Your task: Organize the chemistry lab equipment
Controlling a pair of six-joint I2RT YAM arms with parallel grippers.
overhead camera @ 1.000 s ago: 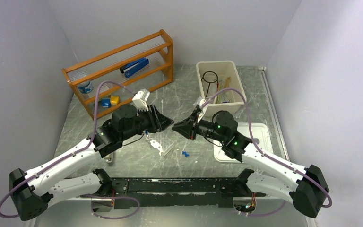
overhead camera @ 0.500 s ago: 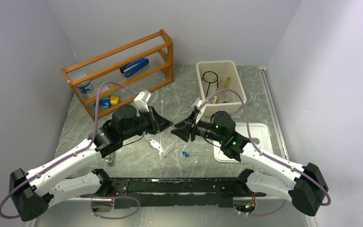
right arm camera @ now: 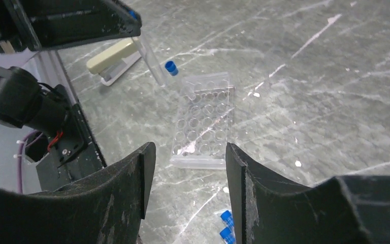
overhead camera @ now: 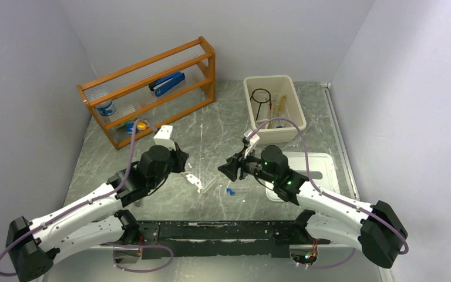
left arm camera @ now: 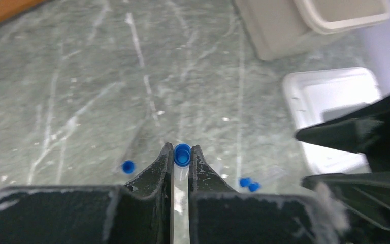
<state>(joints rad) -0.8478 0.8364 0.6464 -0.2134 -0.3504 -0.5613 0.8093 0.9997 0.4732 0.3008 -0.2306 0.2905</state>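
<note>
My left gripper (left arm camera: 182, 150) is shut on a clear blue-capped tube (left arm camera: 182, 155), whose cap pokes out at the fingertips. From above, the left gripper (overhead camera: 180, 160) hangs just left of the clear plastic tube rack (overhead camera: 195, 180), which lies flat on the table. My right gripper (right arm camera: 190, 152) is open and holds nothing, with the tube rack (right arm camera: 203, 122) ahead of it. In the top view the right gripper (overhead camera: 229, 169) is right of the rack. Two loose blue-capped tubes (right arm camera: 226, 227) lie under it. The black wire ring stand (overhead camera: 261, 96) sits in the white bin (overhead camera: 253, 115).
A wooden shelf (overhead camera: 152, 66) at the back left holds the blue stapler (overhead camera: 168, 83). A white tray (overhead camera: 323, 161) lies under the right arm. The beige oblong bar (right arm camera: 112, 57) lies near the left arm's base. Another blue-capped tube (right arm camera: 171, 67) lies by the rack's far end.
The two grippers were tip to tip over the table's middle. The left one has shut on the tube and drawn back to the left; the right one has opened and backed off.
</note>
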